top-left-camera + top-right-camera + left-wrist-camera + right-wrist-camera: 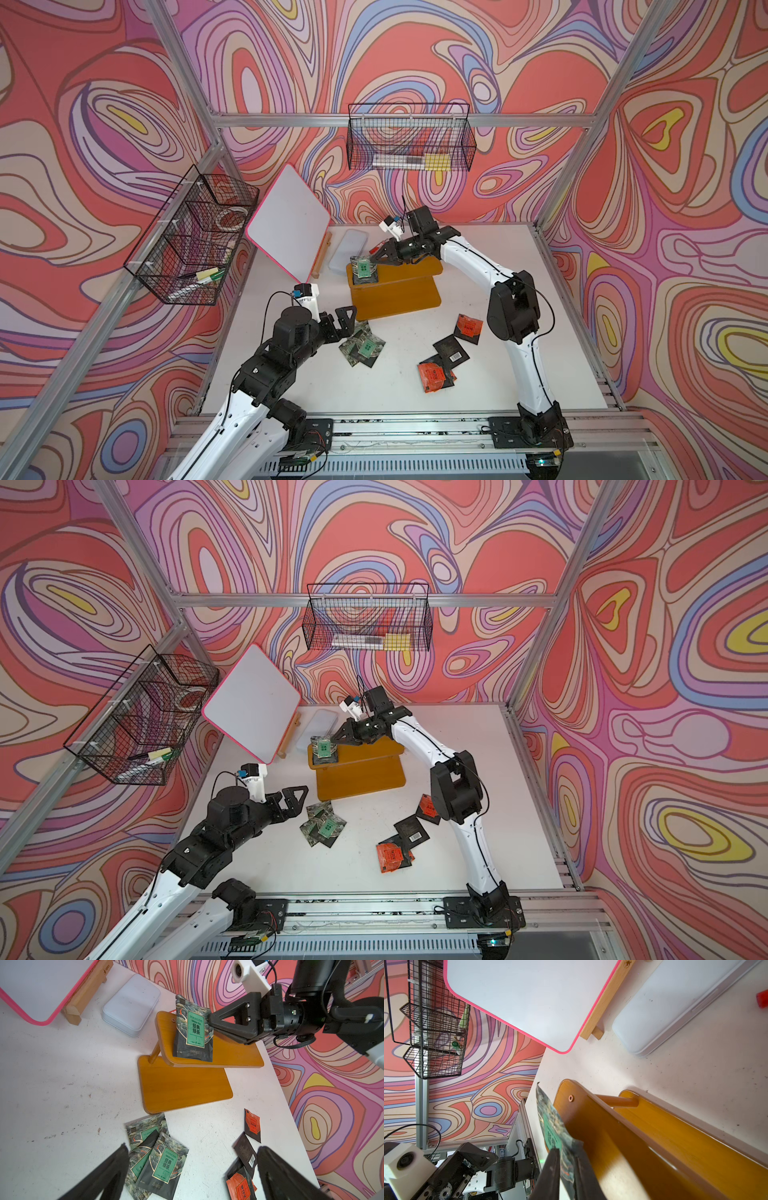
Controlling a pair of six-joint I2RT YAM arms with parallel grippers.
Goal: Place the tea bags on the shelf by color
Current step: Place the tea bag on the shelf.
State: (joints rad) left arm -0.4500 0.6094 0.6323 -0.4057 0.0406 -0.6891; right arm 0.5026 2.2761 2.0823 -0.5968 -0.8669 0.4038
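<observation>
One green tea bag [193, 1028] is standing almost upright on the upper board of the shelf [228, 1057], at the end nearest the whiteboard [41, 985], with its long axis pointing up and its lower edge resting on the wood. You are seeing the right gripper [209, 1020] reaching in from the side, its fingers lying on both faces of the upper corner; whether they are pinching or already loosening, I cannot tell. Three more green bags [160, 1159] are lying overlapped on the table, directly under the left gripper [191, 1167], whose fingers are spread wide. That arm is clearly the nearer one for them.
</observation>
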